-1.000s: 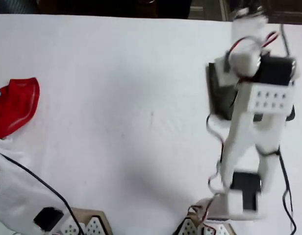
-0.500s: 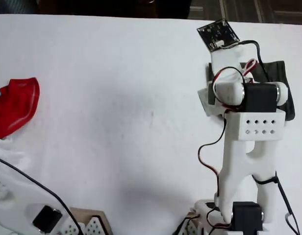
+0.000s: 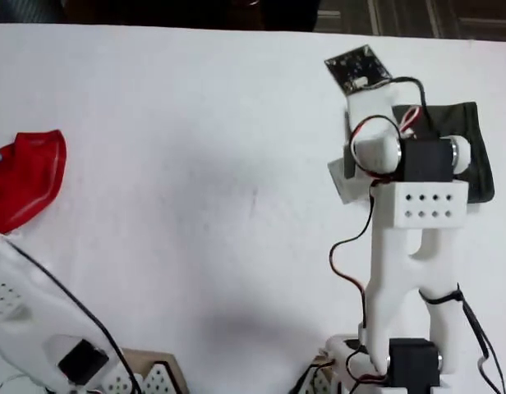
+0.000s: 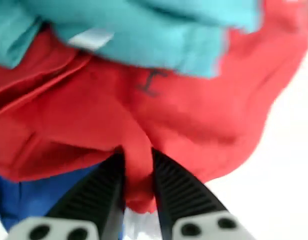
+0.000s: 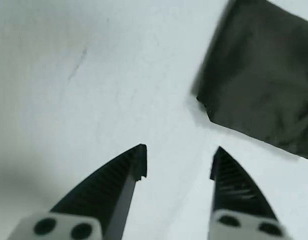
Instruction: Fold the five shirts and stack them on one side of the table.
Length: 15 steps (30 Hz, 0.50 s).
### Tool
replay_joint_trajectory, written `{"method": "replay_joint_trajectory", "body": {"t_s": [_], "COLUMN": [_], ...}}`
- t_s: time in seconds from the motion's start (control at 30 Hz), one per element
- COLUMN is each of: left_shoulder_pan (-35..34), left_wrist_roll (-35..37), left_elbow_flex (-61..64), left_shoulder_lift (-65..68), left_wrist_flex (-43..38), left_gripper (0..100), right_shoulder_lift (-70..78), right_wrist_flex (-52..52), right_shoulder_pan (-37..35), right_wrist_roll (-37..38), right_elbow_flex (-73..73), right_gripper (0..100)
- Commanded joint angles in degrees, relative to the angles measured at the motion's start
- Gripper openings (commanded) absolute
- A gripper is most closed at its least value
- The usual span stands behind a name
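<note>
at left edge of table (image 3: 195, 164): red shirt (image 3: 27, 176), one fold pinched tight in left gripper (image 4: 139, 165); teal shirt (image 4: 144, 30) overlaps it. right side: right gripper (image 5: 179, 160) spread wide over bare surface, near folded dark shirt (image 5: 264, 80).

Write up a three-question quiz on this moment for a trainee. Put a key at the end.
1. True or false: the left gripper is shut on a fold of the red shirt.
2. Pick one: the right gripper, near the dark folded shirt, is A) shut on that shirt, B) open over the bare table, C) shut on a towel.
3. Fill in: in the left wrist view, the shirt that overlaps the red one is ____ in colour.

Key: 1 true. 2 B. 3 teal; it is the teal shirt.
</note>
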Motion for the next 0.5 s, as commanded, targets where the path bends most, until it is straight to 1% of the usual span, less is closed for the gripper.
{"method": "replay_joint_trajectory", "body": {"t_s": [0.0, 0.1, 0.17, 0.3, 0.37, 0.47], "left_shoulder_pan": [7.03, 13.63, 18.64, 32.44, 40.62, 52.57], "left_wrist_roll": [2.02, 2.81, 3.25, 4.13, 4.31, 4.40], "left_elbow_flex": [-0.22, 1.45, 4.35, 10.68, 12.88, 13.93], "left_shoulder_lift": [-12.04, -21.98, -29.36, -42.73, -47.47, -51.08], "left_wrist_flex": [1.05, 1.05, 1.05, 0.79, 0.62, 0.53], "left_gripper": [3, 3, 3, 3, 3, 3], "right_shoulder_lift": [-3.30, -6.20, -9.63, -18.07, -22.55, -28.26], "right_wrist_flex": [0.04, -2.42, -5.32, -12.70, -16.22, -20.79], "right_shoulder_pan": [0.04, 0.13, 0.13, 0.31, 2.51, 9.45], "right_wrist_roll": [-0.62, -2.73, -3.34, -3.43, -2.99, -2.81], "right_elbow_flex": [3.87, 10.20, 16.18, 31.21, 37.80, 44.57], "right_gripper": [18.2, 20.7, 20.5, 20.5, 20.7, 20.6]}}
